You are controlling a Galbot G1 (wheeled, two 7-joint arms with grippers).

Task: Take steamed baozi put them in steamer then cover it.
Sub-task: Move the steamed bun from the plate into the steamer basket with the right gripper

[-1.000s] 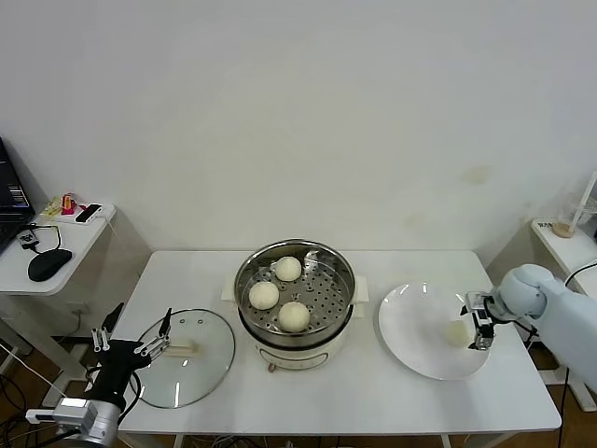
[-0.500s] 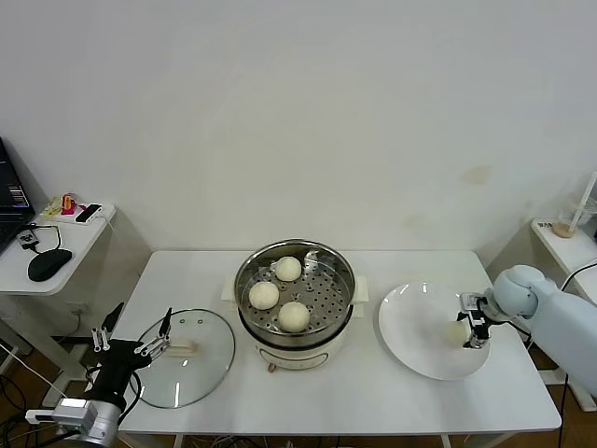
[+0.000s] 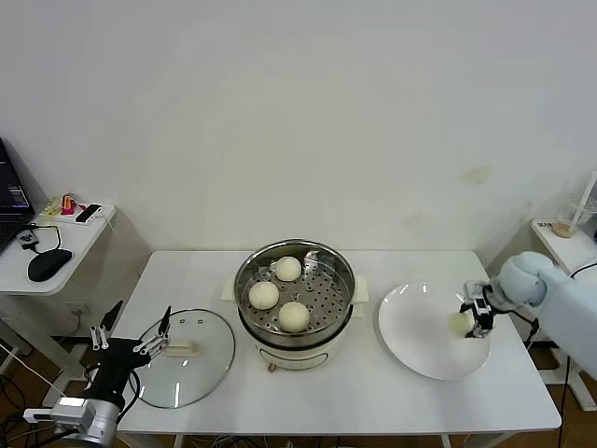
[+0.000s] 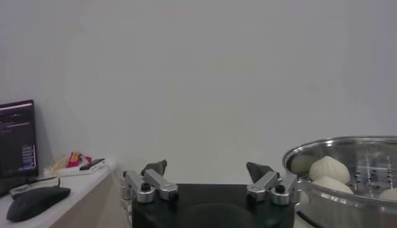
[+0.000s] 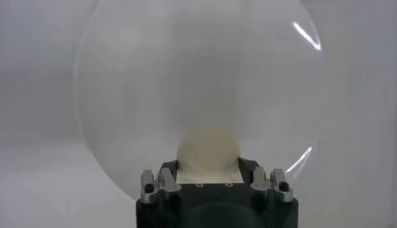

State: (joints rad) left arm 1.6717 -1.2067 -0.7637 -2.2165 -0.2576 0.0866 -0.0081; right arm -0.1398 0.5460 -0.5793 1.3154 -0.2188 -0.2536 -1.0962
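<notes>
Three off-white baozi (image 3: 264,295) lie on the perforated tray of the shiny steamer (image 3: 297,355) at mid table; the left wrist view catches its rim (image 4: 347,144) and a baozi (image 4: 329,168) inside. A fourth baozi (image 3: 459,323) is over the right part of the white plate (image 3: 415,327), with my right gripper (image 3: 471,317) shut on it. From the right wrist the baozi (image 5: 208,145) sits squeezed between the jaws of the right gripper (image 5: 208,164). The glass cover (image 3: 207,369) lies flat left of the steamer. Beside it, near the table's left front corner, my left gripper (image 3: 132,332) (image 4: 208,167) stands open and empty.
A low side table (image 3: 79,233) at the far left carries a black mouse (image 3: 48,265) and small items. Another small table with a cup (image 3: 564,227) stands at the far right. The plate reaches close to the table's right front edge.
My right gripper has shut on the baozi on the plate and drawn it slightly up and back. The left arm has not moved.
</notes>
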